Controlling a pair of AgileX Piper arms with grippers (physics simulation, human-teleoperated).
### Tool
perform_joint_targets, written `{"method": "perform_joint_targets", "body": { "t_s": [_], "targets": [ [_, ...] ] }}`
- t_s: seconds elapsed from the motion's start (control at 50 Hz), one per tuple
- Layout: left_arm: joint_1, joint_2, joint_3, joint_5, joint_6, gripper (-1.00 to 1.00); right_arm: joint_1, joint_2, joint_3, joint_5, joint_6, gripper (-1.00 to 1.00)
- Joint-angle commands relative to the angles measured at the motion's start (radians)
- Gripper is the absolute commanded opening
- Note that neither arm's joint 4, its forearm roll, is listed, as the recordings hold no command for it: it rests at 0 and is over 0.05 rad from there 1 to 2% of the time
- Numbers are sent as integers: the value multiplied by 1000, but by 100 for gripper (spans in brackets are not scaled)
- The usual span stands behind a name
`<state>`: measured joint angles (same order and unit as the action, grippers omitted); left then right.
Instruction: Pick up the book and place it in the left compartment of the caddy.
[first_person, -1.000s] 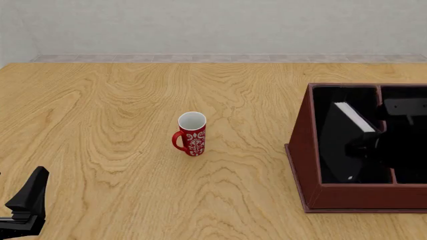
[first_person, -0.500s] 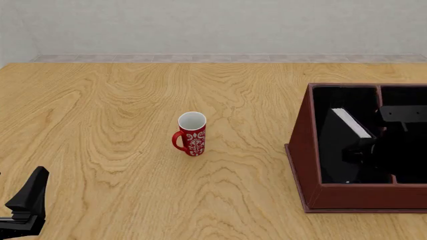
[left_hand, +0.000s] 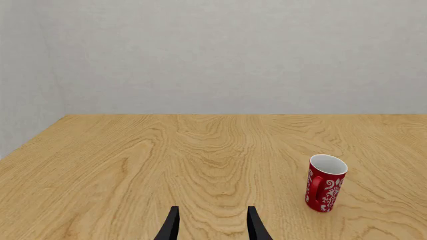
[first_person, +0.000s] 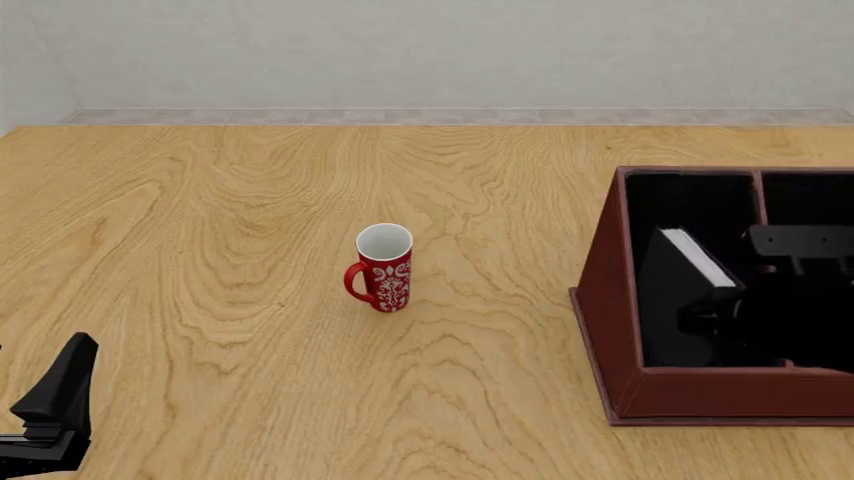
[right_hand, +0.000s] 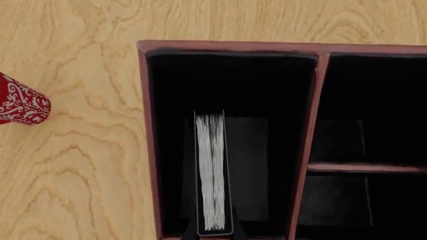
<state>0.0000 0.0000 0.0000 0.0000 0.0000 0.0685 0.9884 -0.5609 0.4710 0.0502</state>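
The black book, white page edges (right_hand: 212, 170) up, stands on edge inside the caddy's (right_hand: 150, 130) left compartment (right_hand: 253, 85). My right gripper (right_hand: 212, 232) is shut on it, one dark finger showing on each side of its near end. From the front, the book (first_person: 697, 257) sits low in the red-brown caddy (first_person: 603, 300), leaning toward the divider, with the black right arm (first_person: 798, 245) over the box. My left gripper (left_hand: 212, 227) stands open and empty at the table's near left corner (first_person: 56, 395).
A red mug (first_person: 384, 268) with a white pattern stands upright mid-table, left of the caddy; the left wrist view shows the mug (left_hand: 325, 183) too. A divider (right_hand: 310, 115) separates the left compartment from two shorter sections. A pale wall closes the table's far edge.
The book and right gripper have sunk lower into the left compartment and shifted toward the caddy's near end. The left arm and the mug have not moved.
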Motion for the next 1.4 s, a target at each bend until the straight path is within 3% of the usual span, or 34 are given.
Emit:
{"method": "perform_joint_targets", "body": {
  "t_s": [0.02,1.4],
  "targets": [
    [0,0,0,0,0,100,-6,14,13,-31,21,-100],
    [0,0,0,0,0,100,14,75,62,-64,16,-100]
  ]
}}
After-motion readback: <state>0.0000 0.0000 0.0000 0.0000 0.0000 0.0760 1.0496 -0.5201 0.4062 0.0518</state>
